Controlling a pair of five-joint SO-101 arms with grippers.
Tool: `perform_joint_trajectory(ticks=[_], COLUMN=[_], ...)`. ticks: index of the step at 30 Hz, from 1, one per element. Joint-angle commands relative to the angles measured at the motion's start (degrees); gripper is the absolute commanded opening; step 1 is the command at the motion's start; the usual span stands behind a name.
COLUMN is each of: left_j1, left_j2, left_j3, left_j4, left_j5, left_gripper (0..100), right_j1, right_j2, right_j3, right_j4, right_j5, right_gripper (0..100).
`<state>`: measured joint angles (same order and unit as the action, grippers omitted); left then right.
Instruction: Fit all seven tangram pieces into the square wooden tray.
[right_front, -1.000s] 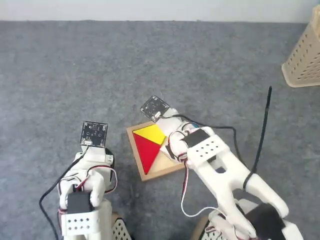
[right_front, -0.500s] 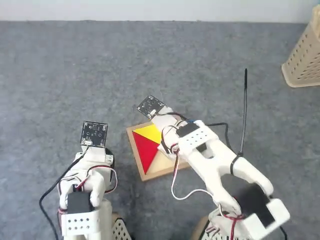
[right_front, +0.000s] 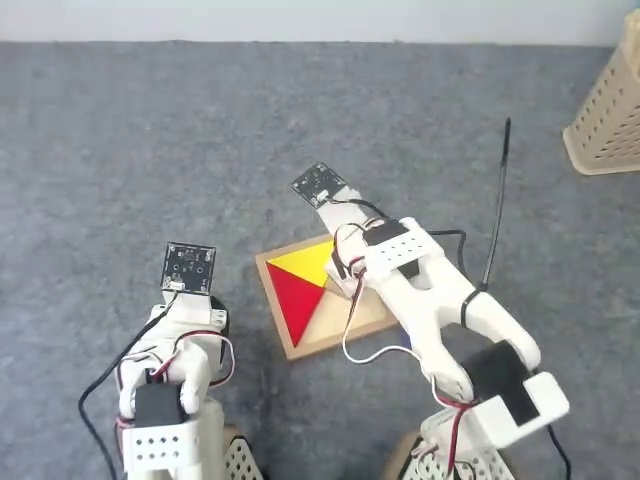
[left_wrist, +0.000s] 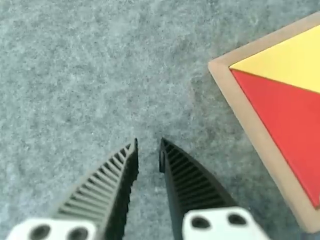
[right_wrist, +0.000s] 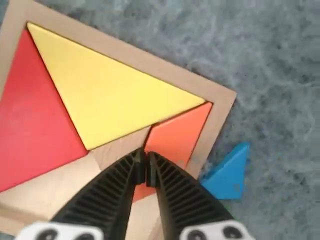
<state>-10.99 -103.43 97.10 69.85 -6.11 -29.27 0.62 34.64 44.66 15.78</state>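
Grey carpet (right_front: 150, 130) carries the square wooden tray (right_front: 271, 306) at frame centre in the high view, with an arm on each side.
At lower left, the left gripper (left_wrist: 148, 150) hangs over bare carpet near a tray corner, jaws narrowly parted and grasping nothing. In the tray a yellow triangle (right_front: 303, 262) and a red triangle (right_front: 297, 298) lie edge to edge. From lower right, the right gripper (right_wrist: 145, 159) reaches over the tray, jaws clenched together at an orange piece (right_wrist: 179, 136) beside the yellow triangle. A blue piece (right_wrist: 229, 174) lies on the carpet just outside the rim. A perforated beige basket (right_front: 608, 100) stands at upper right.
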Motion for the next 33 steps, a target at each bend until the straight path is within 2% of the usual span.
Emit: perform_joint_trajectory(ticks=[1, 6, 16, 22, 27, 33], left_j1=[0.09, 0.09, 0.09, 0.09, 0.09, 0.09], left_j2=[-1.32, -1.32, -1.32, -1.32, -1.32, -1.32], left_j3=[-0.48, -0.48, -0.48, -0.48, -0.48, -0.48], left_j4=[0.18, 0.18, 0.18, 0.18, 0.18, 0.18], left_j5=[0.53, 0.53, 0.53, 0.53, 0.53, 0.53], left_gripper=[7, 7, 7, 7, 7, 7], right_j1=[2.59, 2.59, 2.68, 2.68, 2.77, 4.7], right_j2=[-8.04, -12.09, 2.51, 3.38, 0.66, -10.24], right_j3=[0.62, 5.19, -0.7, -2.11, -2.11, -2.11], right_j4=[-0.84, -1.45, -0.92, -0.57, 0.66, 7.52], right_j5=[-2.37, -2.37, -2.29, -2.55, -2.81, -2.81], right_gripper=[0.6, 0.6, 0.6, 0.6, 0.6, 0.6])
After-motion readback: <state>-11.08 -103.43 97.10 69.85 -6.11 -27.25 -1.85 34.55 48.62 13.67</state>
